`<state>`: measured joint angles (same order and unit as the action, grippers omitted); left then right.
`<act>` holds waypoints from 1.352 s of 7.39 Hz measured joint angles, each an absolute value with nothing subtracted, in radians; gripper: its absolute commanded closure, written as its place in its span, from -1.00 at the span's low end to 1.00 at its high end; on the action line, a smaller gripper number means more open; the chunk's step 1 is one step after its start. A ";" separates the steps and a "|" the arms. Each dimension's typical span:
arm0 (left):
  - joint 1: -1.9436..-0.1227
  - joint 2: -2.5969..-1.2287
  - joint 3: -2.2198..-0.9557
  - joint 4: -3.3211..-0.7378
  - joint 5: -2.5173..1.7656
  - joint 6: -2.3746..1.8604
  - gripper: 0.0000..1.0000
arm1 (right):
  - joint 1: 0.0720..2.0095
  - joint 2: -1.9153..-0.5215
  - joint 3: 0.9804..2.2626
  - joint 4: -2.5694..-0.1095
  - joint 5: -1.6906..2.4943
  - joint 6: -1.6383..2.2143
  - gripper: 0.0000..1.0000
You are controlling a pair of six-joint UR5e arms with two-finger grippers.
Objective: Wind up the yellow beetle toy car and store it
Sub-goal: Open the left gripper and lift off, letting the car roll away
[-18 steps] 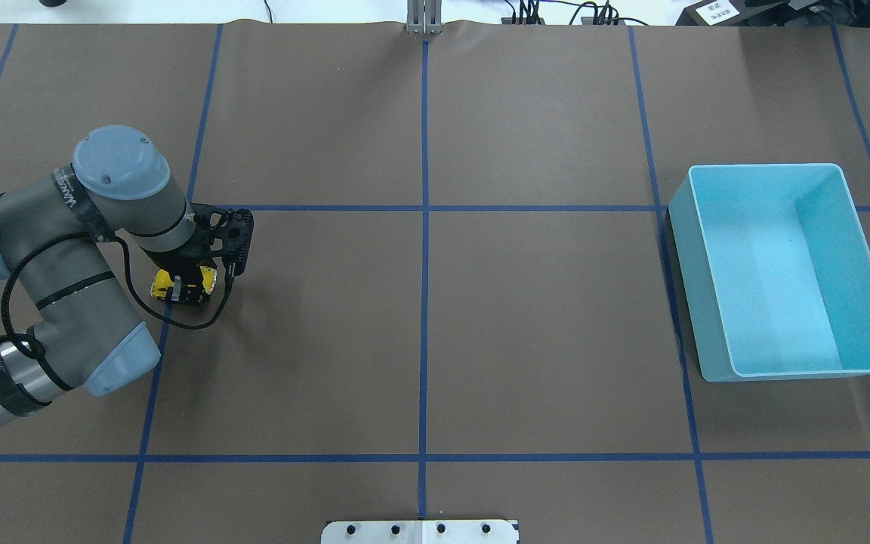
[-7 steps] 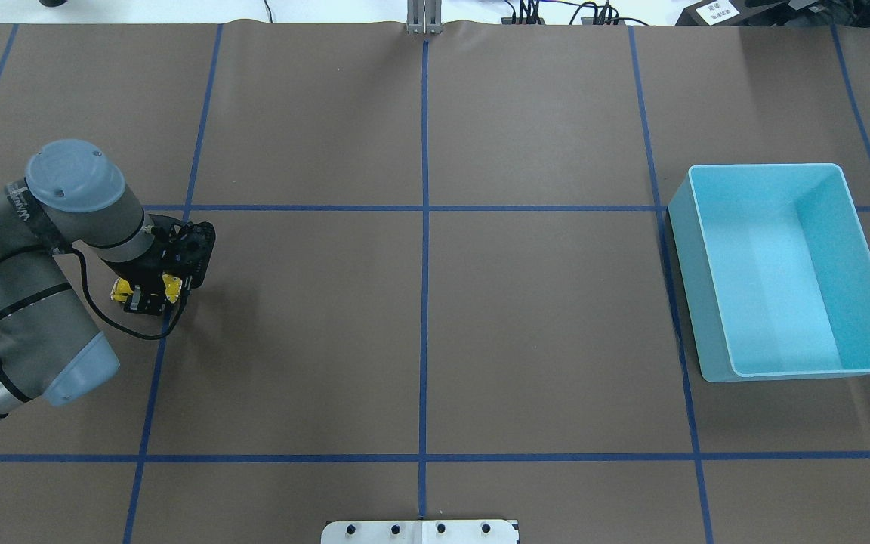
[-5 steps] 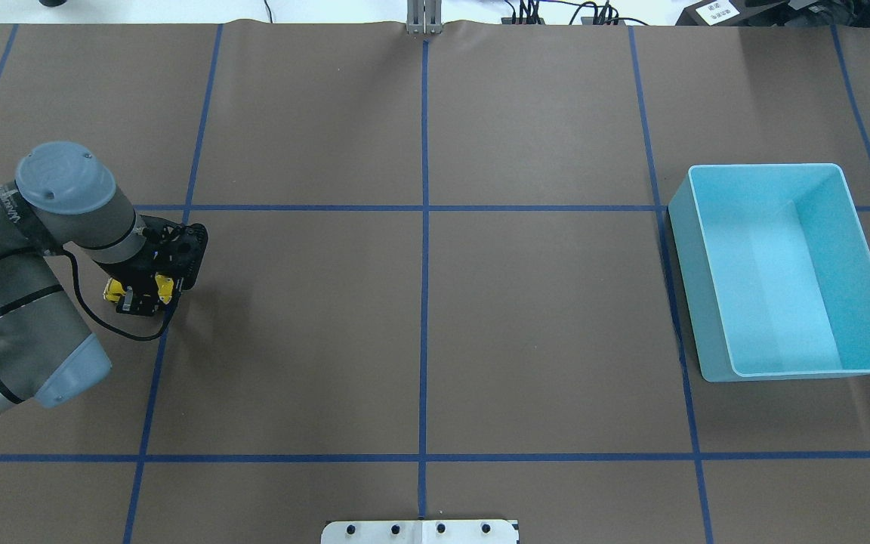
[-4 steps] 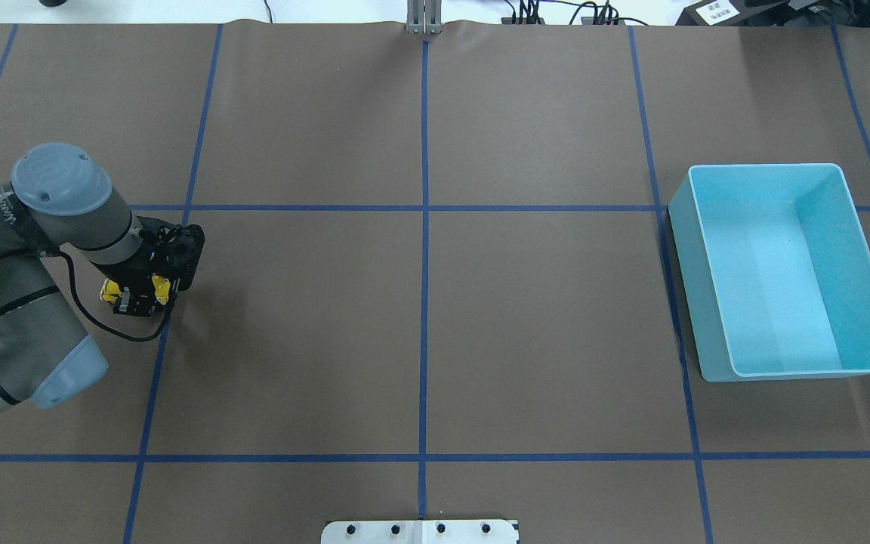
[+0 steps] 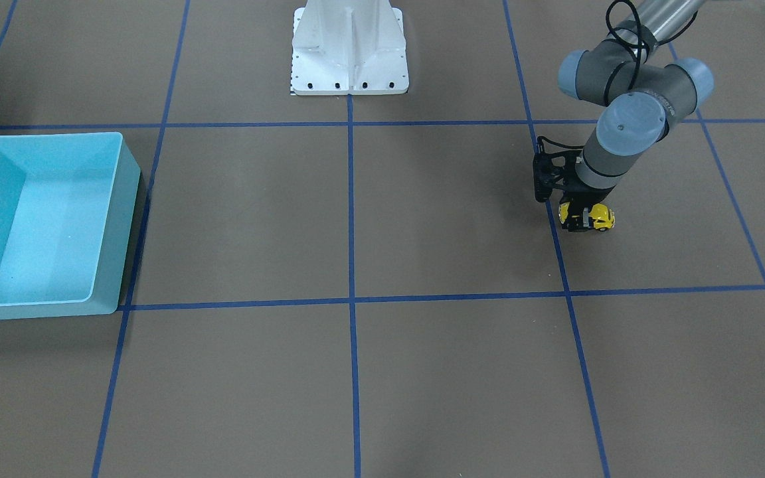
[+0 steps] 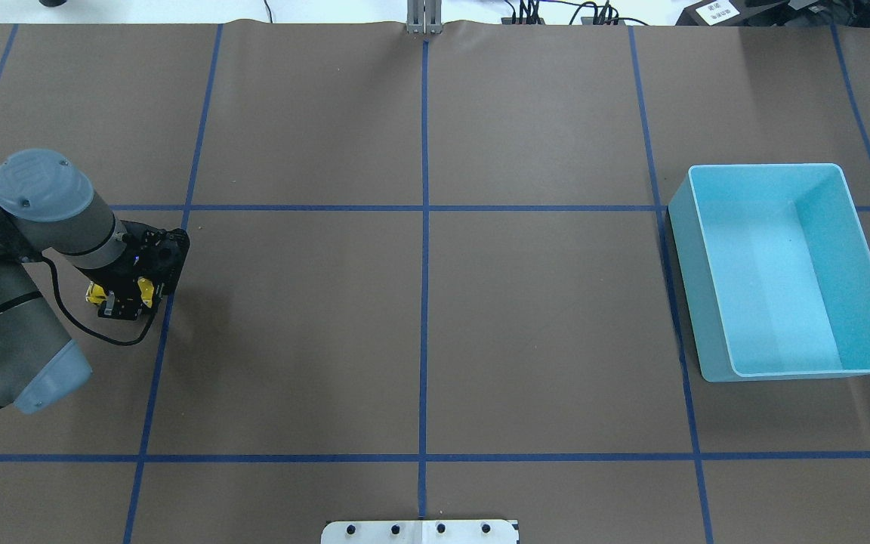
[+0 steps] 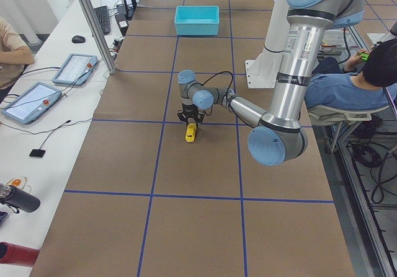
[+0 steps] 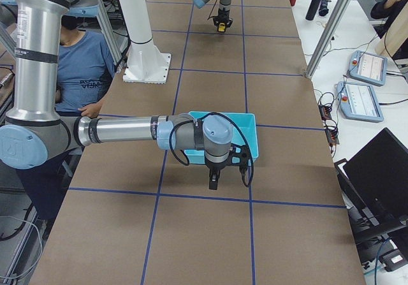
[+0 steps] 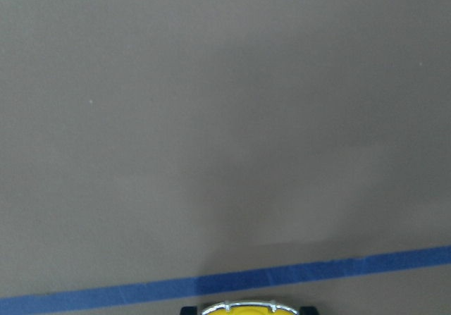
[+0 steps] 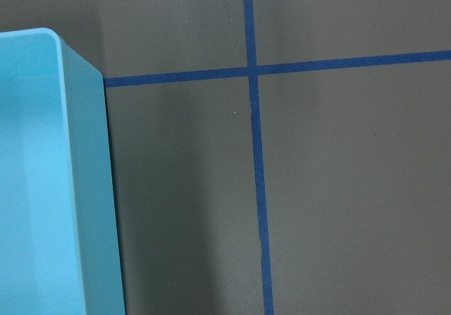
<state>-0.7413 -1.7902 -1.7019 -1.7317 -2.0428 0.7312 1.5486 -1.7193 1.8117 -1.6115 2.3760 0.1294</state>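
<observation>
The yellow beetle toy car sits on the brown table at my left side, between the fingers of my left gripper, which points straight down and is shut on it. The car also shows in the overhead view, the exterior left view and the exterior right view. Its chrome bumper shows at the bottom edge of the left wrist view. My right gripper hangs high beside the turquoise bin. It shows only in the exterior right view, so I cannot tell whether it is open or shut.
The empty turquoise bin stands far off on my right side, also in the front-facing view and right wrist view. Blue tape lines cross the table. The white robot base is at the table edge. People sit beside the table.
My left gripper has slid the car along the table toward the overhead view's left, across the blue tape line. The bin has not moved.
</observation>
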 measured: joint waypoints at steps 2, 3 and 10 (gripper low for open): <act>-0.749 -1.777 -1.702 -1.742 -2.044 0.748 1.00 | 1.547 -1.719 1.810 -1.612 2.375 0.129 -1.00; -0.753 -1.773 -1.702 -1.746 -2.044 0.755 1.00 | 1.545 -1.719 1.809 -1.612 2.375 0.129 -1.00; -0.774 -1.719 -1.705 -1.801 -2.048 0.787 1.00 | 1.542 -1.718 1.809 -1.613 2.374 0.129 -1.00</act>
